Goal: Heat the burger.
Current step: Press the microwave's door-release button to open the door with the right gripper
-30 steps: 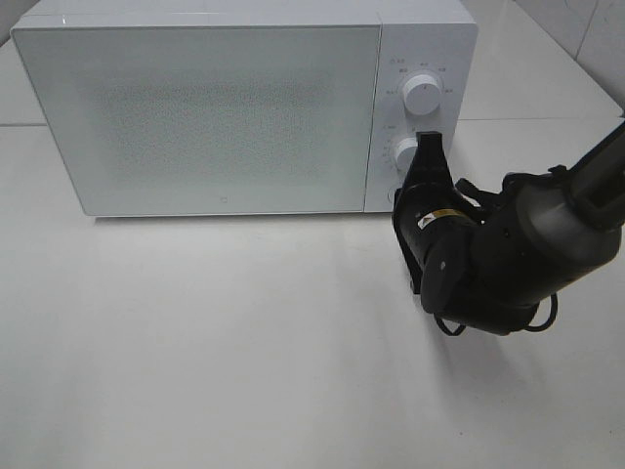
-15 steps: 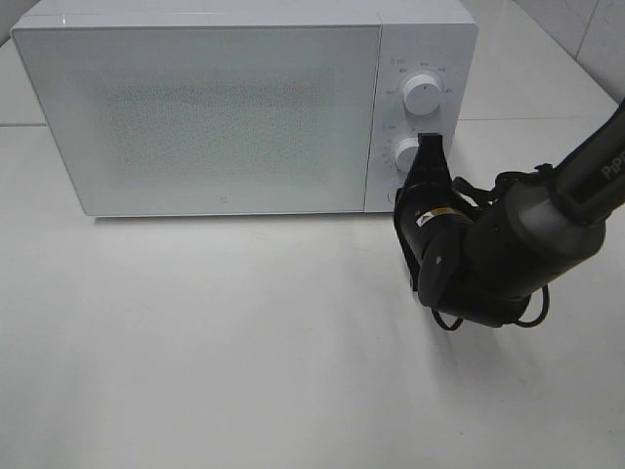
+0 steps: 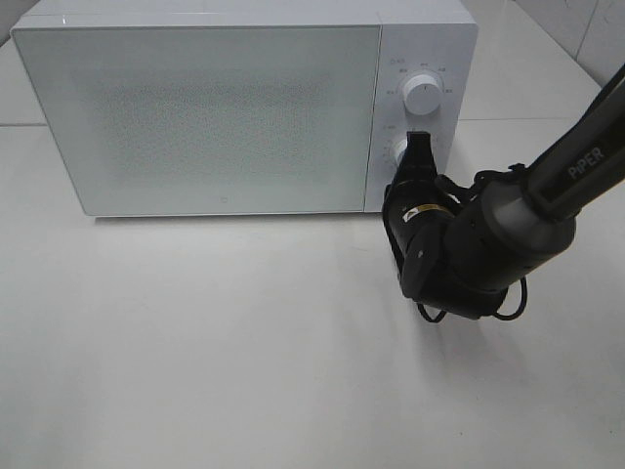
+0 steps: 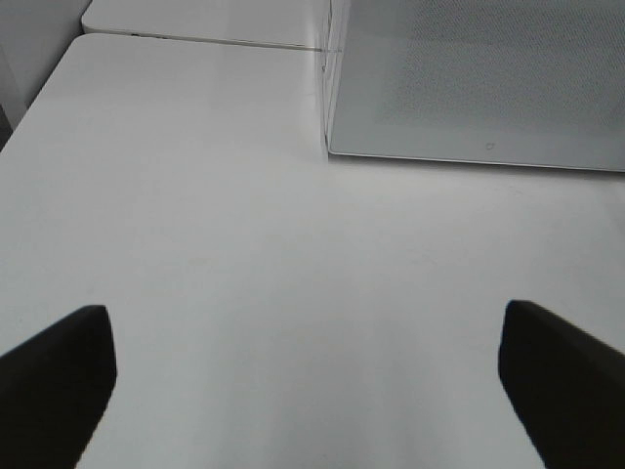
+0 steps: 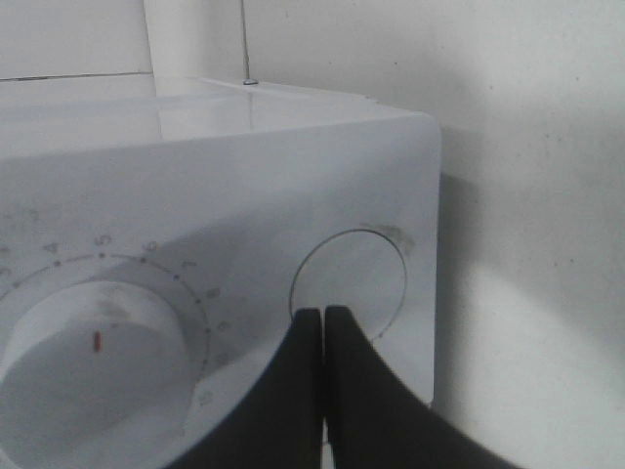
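— At the control panel on the right end of the microwave (image 3: pixel 244 14), my right gripper (image 5: pixel 323 318) has its two fingers pressed together. They hold nothing, and their long axis points straight at the panel.

— What do the tips aim at?

— The round button (image 5: pixel 349 283) beside the lower dial (image 5: pixel 93 357). In the right wrist view the tips overlap the button's rim, but I cannot tell whether they touch it. The high camera hides that button behind the gripper and shows only the upper dial (image 3: pixel 424 95) and part of the lower one above it.

— And the burger?

— It is in none of my views. The door (image 3: pixel 195 117) is closed and frosted, so I cannot see inside. My guess is that the burger sits behind that door. That would put it to the left of the right gripper in the high view.

— The other arm?

— The left gripper (image 4: pixel 303 313) has its fingers wide apart and empty. It is over the white table (image 3: pixel 195 371), well apart from the oven, facing its front left corner. Only its own wrist view shows it.

— So what does the next move turn on?

— On the right arm, which is much the nearer to the controls. I expect a short push along the finger axis into that button. I cannot read what the button does.
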Tool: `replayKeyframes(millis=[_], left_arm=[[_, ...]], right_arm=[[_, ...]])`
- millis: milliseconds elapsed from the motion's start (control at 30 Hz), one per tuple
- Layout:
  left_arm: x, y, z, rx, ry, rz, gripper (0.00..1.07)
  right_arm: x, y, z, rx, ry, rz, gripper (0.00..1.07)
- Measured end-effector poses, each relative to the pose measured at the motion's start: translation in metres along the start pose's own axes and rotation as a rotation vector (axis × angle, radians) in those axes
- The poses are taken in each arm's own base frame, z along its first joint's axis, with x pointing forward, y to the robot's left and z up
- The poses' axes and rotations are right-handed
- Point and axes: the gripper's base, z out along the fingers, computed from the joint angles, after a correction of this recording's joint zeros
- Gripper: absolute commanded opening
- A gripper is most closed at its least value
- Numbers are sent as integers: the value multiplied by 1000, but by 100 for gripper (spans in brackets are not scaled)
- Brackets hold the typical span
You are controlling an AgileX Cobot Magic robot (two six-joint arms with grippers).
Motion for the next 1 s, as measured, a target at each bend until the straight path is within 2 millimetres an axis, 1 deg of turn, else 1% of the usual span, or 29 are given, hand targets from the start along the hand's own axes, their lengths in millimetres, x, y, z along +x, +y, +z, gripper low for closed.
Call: replayKeyframes(millis=[400,700,1000], left_arm=[[0,0,0,0,0,0,100],[0,0,0,0,0,0,100],[0,0,0,0,0,0,100]], right_arm=[[3,-8,11,15,-33,23,0],[0,-6,15,11,-60,35,0],[2,-4,19,16,-79,47,0]])
